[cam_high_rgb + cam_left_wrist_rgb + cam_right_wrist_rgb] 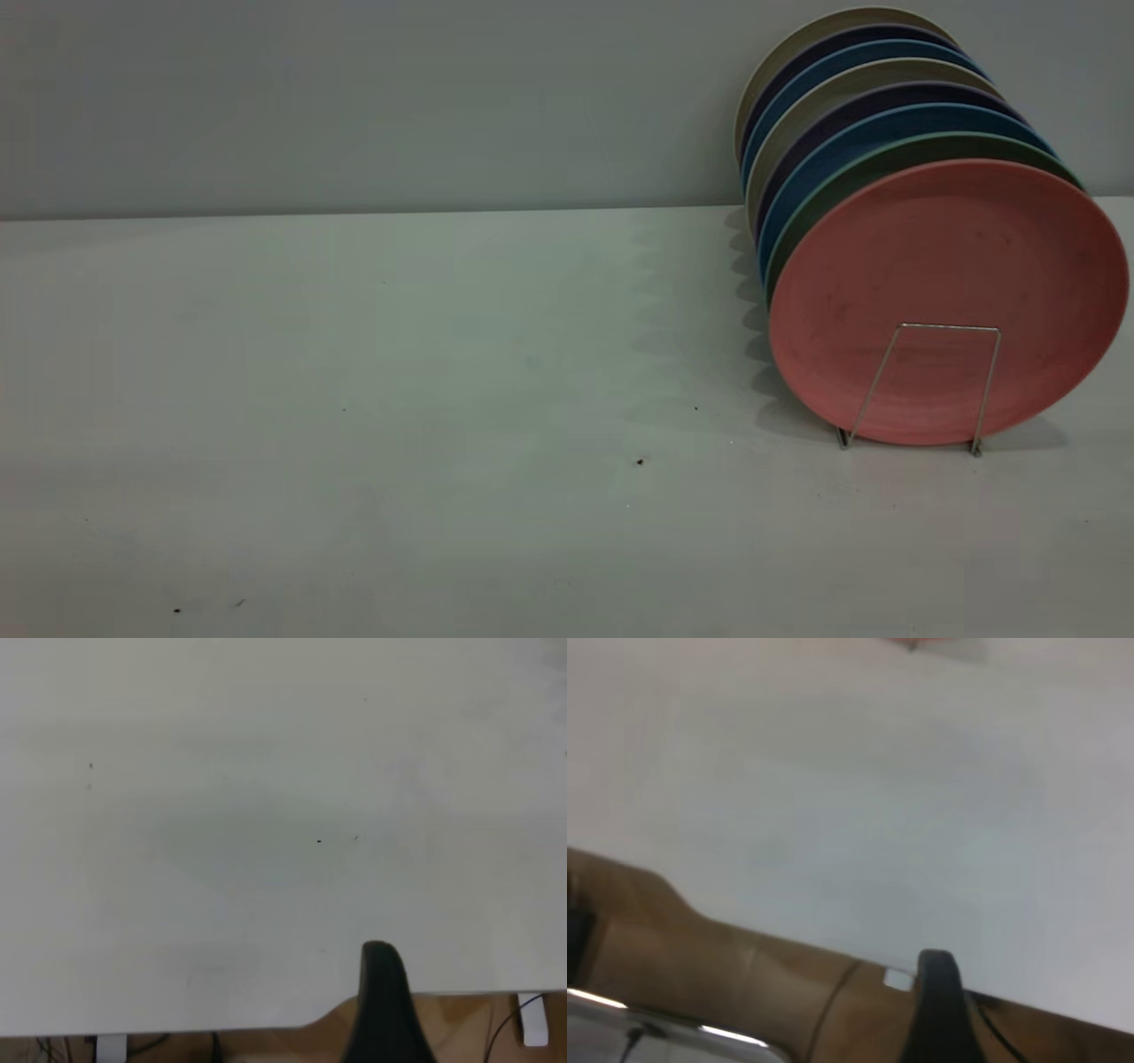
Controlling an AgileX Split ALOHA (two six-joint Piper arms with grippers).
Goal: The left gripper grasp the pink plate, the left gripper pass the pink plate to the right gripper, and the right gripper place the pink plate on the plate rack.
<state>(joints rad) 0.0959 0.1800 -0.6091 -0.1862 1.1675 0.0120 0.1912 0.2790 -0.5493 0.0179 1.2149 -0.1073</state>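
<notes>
The pink plate (948,266) stands upright on edge at the front of the plate rack (939,327), whose silver wire loop crosses the plate's lower face. No arm appears in the exterior view. The left gripper (381,1001) shows only as a black shape in the left wrist view, hovering over the white table's near edge with nothing near it. In the right wrist view the right gripper (937,1001) is likewise a single black shape above the table edge. A thin pink sliver (914,641) shows at the far side of that view.
Behind the pink plate stand several more upright plates, a green one (850,173), blue ones and beige ones, filling the rack at the right rear. The white table (354,399) stretches to the left. Brown floor and cables lie beyond the table edge (266,1028).
</notes>
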